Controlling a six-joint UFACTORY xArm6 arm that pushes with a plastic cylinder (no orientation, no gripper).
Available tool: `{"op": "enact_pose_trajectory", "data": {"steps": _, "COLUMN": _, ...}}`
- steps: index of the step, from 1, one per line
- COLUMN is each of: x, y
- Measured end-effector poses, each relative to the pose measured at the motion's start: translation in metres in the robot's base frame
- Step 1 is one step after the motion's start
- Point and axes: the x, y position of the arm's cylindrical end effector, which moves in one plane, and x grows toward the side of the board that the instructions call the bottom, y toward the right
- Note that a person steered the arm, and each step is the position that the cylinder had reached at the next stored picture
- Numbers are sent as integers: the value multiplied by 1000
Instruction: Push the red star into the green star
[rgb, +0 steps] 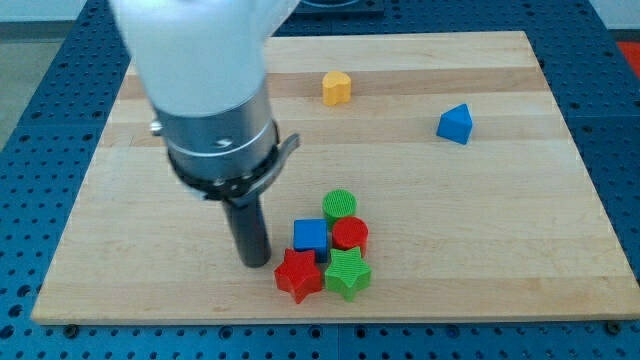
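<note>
The red star (298, 275) lies near the view's bottom, its right side touching the green star (347, 273). My tip (255, 262) rests on the board just left of the red star, a small gap away. Behind the stars sit a blue cube (311, 236), a red cylinder (350, 235) and a green cylinder (340, 205), packed close together.
A yellow block (337, 88) sits near the view's top centre. A blue triangular block (455, 124) sits at the upper right. The arm's large white and grey body (205, 90) covers the upper left of the wooden board (500, 220).
</note>
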Motion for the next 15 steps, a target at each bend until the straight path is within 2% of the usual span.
{"op": "enact_pose_trajectory", "data": {"steps": 1, "x": 36, "y": -13}}
{"op": "enact_pose_trajectory", "data": {"steps": 6, "x": 31, "y": 49}}
{"op": "enact_pose_trajectory", "data": {"steps": 8, "x": 31, "y": 3}}
{"op": "enact_pose_trajectory", "data": {"steps": 11, "x": 11, "y": -13}}
{"op": "enact_pose_trajectory", "data": {"steps": 13, "x": -24, "y": -13}}
{"op": "enact_pose_trajectory", "data": {"steps": 15, "x": -30, "y": -13}}
